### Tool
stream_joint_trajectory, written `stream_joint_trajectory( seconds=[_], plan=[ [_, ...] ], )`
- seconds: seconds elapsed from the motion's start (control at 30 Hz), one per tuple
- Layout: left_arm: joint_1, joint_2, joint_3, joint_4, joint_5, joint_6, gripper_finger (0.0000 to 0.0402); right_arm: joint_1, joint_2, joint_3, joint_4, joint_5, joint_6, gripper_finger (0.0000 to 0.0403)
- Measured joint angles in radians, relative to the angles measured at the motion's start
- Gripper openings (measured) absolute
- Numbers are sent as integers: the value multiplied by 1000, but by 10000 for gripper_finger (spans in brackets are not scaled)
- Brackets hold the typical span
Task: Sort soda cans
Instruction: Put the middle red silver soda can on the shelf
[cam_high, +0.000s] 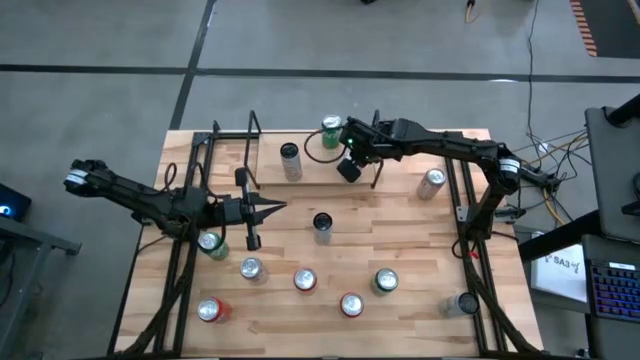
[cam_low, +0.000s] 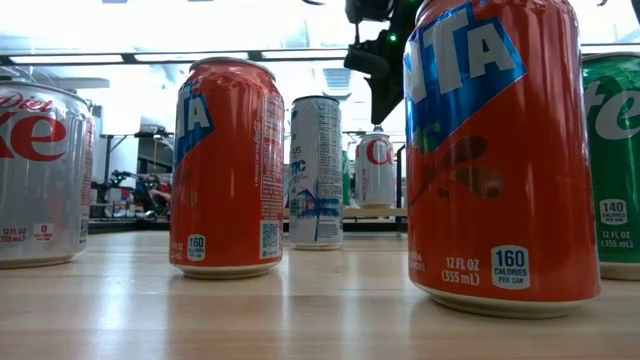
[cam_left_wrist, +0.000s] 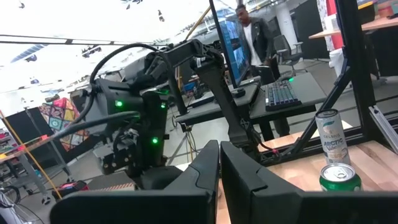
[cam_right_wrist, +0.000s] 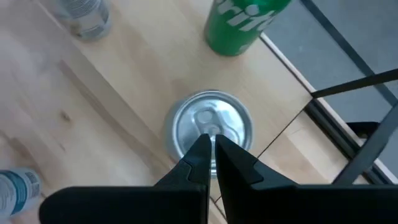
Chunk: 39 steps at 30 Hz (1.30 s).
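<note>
The right wrist view shows the right tool (cam_right_wrist: 211, 152), closed and empty, over a silver can top (cam_right_wrist: 210, 127), while the left tool (cam_high: 275, 209) waits closed mid-left of the high view.

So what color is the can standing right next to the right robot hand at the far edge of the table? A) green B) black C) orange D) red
A: seen from above, the can beside the right gripper has a green body under its silver top, and the right wrist view shows it green too.
</note>
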Motion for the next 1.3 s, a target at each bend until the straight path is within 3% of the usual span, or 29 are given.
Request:
stream_joint_trajectory(
  seconds=[0.43, 0.9, 1.1, 1.3],
  plan=[
    [0, 0, 0, -2, 0, 0, 0, 14, 68, -6, 110, 34, -29, 13],
    [0, 0, 0, -7, 0, 0, 0, 8, 80, -6, 112, 100, 0, 13],
    [0, 0, 0, -7, -6, 0, 0, 8, 43, -8, 96, 96, 7, 13],
    [2, 0, 0, -12, -17, 1, 0, 8, 11, -8, -32, 88, 78, 13]
  ],
)
